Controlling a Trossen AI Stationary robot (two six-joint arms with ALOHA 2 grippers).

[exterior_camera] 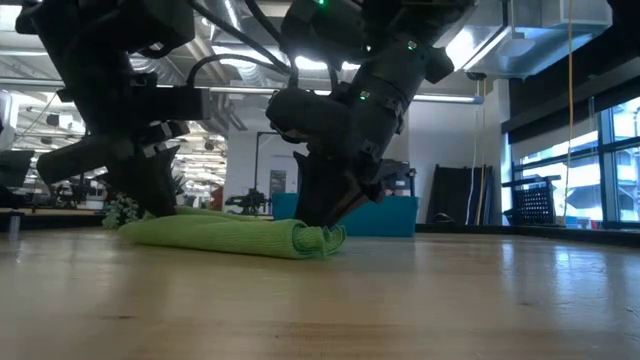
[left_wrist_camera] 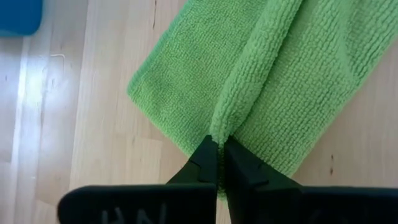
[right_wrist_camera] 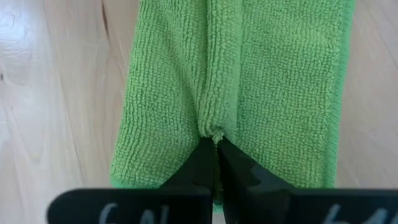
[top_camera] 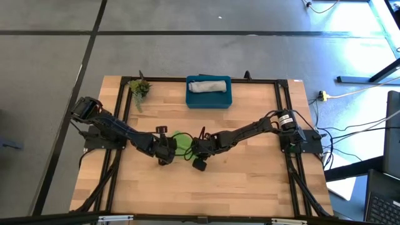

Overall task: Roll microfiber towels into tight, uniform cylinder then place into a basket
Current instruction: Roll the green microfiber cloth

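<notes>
Looped, nubby lime microfiber towel [left_wrist_camera: 292,81], smooth pale wooden table [top_camera: 250,181], matt black plastic pincers

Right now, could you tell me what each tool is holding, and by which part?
Both hold the lime green towel: the left tool and the right tool are each shut on a pinched ridge of cloth at opposite ends of it.

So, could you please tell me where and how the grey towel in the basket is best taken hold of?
Grip the grey towel at the middle of its roll, coming straight down from above. It lies lengthwise along the basket, whose walls block a sideways approach, and jaws closing across the roll's width would probably keep it from unrolling. Both grippers are at the green towel.
</notes>
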